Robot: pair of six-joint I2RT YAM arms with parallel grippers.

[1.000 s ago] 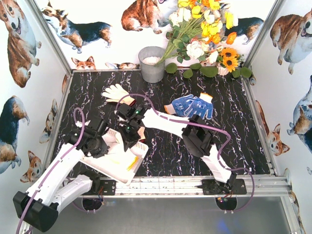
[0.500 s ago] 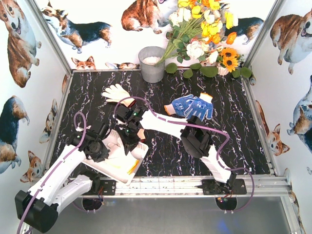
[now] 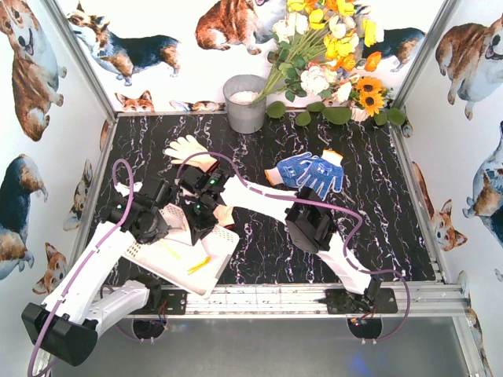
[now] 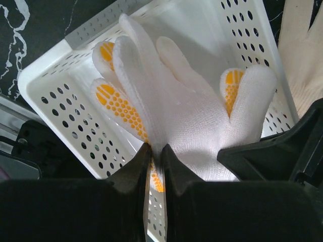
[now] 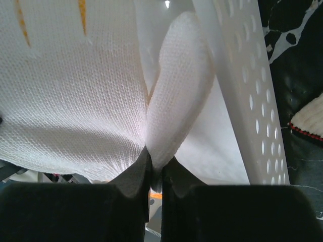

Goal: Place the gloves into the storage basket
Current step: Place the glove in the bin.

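Both claws holding one glove over the storage basket

The left claw (image 4: 154, 151) and right claw (image 5: 156, 162) are each pinched narrow on the white dotted glove (image 4: 192, 116), which hangs within the storage basket (image 4: 70, 101); I cannot tell whether it touches the floor. This looks like the release step: both claws need to open and lift clear. A cream glove (image 3: 187, 148) and blue gloves (image 3: 310, 171) lie on the table (image 3: 377, 220), not yet collected.
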